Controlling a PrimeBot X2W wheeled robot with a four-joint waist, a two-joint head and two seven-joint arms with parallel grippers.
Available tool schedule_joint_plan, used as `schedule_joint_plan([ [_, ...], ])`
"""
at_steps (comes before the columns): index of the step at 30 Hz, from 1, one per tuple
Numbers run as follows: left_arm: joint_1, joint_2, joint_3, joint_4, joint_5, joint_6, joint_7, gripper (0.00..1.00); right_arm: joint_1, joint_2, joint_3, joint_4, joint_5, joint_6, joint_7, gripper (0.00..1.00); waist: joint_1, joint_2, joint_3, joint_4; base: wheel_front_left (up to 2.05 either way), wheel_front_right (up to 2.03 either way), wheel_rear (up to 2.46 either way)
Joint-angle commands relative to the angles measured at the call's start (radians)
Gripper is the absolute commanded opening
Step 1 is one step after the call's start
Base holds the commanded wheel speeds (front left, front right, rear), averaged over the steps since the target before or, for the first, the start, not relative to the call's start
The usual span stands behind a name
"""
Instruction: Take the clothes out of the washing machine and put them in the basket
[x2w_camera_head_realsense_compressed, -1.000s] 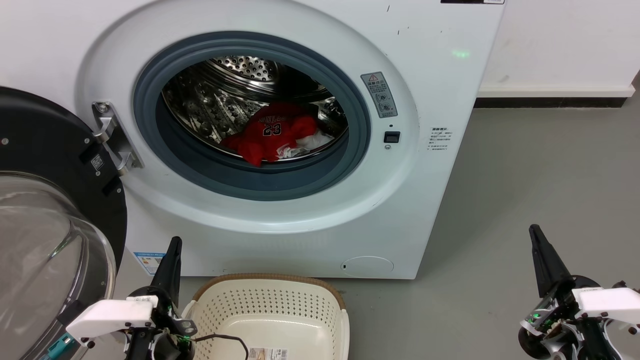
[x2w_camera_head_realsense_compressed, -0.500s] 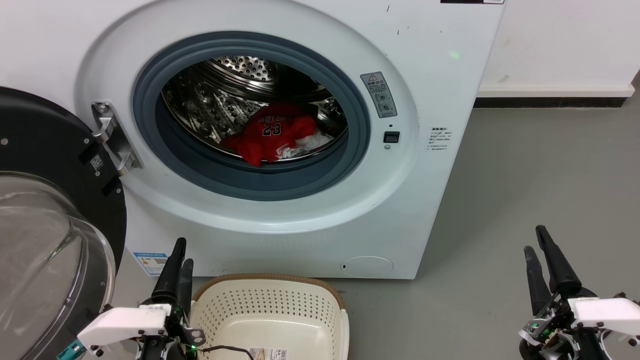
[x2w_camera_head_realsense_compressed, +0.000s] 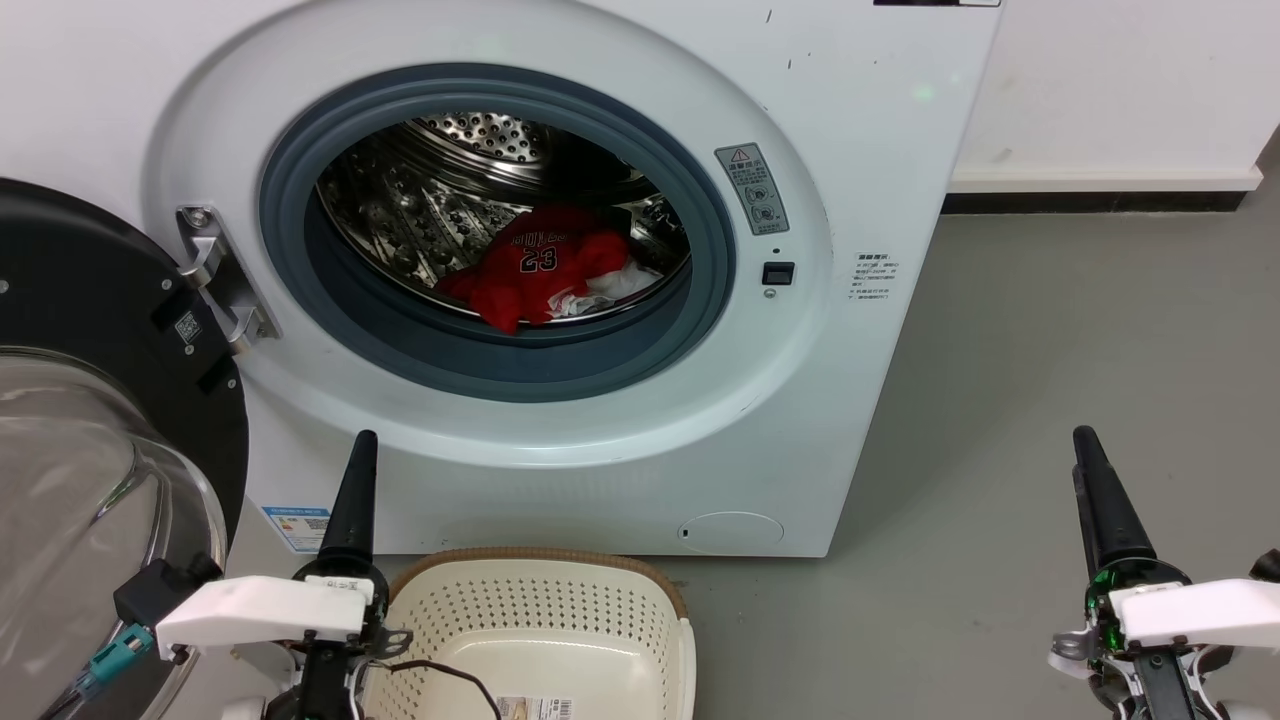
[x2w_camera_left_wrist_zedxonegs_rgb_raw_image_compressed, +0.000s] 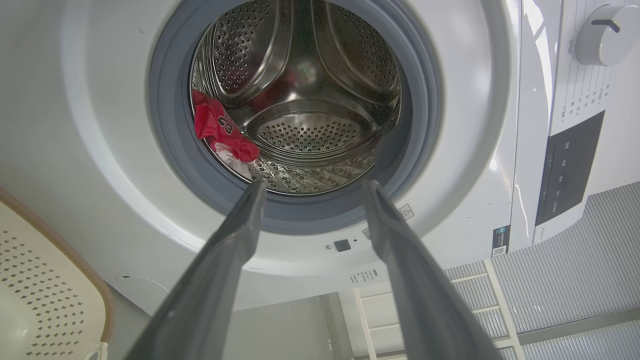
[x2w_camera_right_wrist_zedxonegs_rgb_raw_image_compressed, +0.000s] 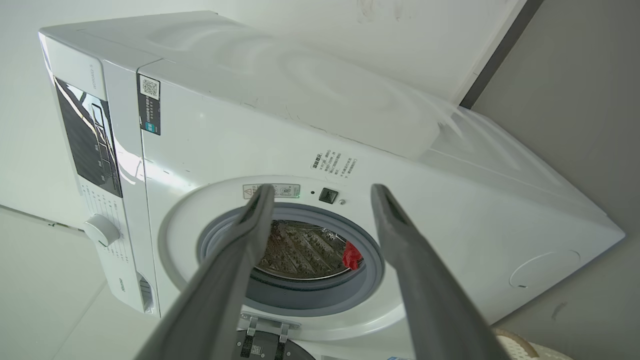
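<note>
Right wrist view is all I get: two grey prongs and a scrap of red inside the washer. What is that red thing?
Observer: A red jersey numbered 23, lying low in the steel drum.
Operator: Anything else in there?
Observer: A white cloth pokes out beside the jersey.
Operator: Where will they go?
Observer: A cream perforated basket stands on the floor before the washing machine; the part in view holds no clothes.
</note>
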Motion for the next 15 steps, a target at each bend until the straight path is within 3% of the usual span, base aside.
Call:
schedule_joint_plan([
  [1,-0.028,0.002,-0.005,-0.025,0.039,0.000,-0.009,1.00,-0.005,-0.001,0.005,-0.030,-0.045,0.000,-0.009,1.00,0.0000,-0.0001,0.000,0.000,0.00,0.00,0.00],
  [15,-0.041,0.003,-0.063,-0.047,0.350,0.019,-0.062,1.00,0.023,-0.001,0.028,-0.092,-0.414,0.000,-0.062,1.00,0.0000,-0.0001,-0.001,0.006,0.00,0.00,0.00],
])
